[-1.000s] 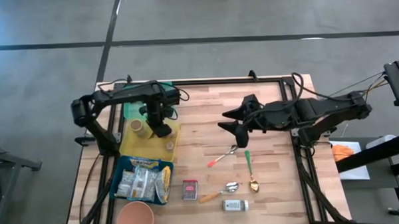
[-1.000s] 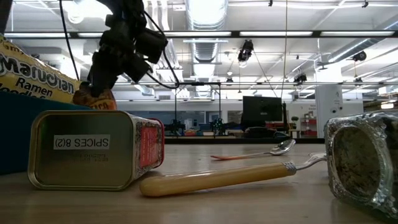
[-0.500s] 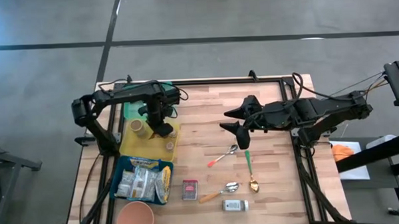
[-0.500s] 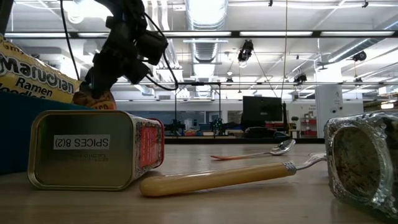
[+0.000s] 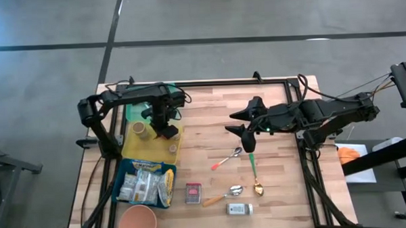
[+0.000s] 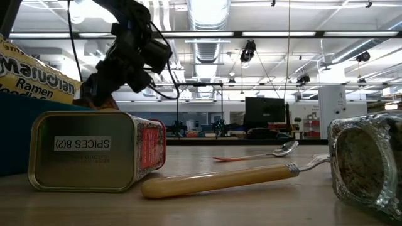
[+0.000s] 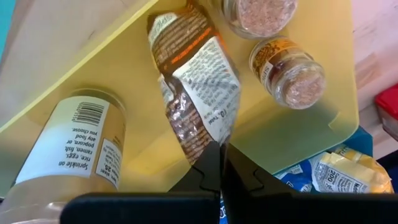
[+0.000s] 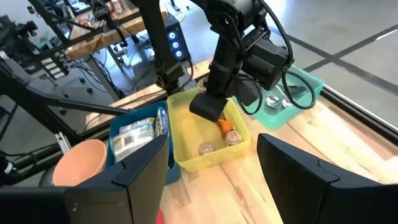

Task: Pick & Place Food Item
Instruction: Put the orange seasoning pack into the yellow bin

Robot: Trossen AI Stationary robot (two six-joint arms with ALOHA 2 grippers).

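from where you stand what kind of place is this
Probably a robotics lab or workshop: exposed ceiling ducts and strip lights overhead, equipment racks behind the wooden table, and a bare concrete floor.

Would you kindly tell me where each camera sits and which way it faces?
High: overhead, straight down; both arms, left gripper in the yellow bin.
Low: table height, level; spice tin, left arm above.
Left wrist: looks into the bin; shut fingers pinch a snack packet.
Right wrist: faces across the table; open right gripper.
Shared: bin and left gripper appear in high and right wrist views.
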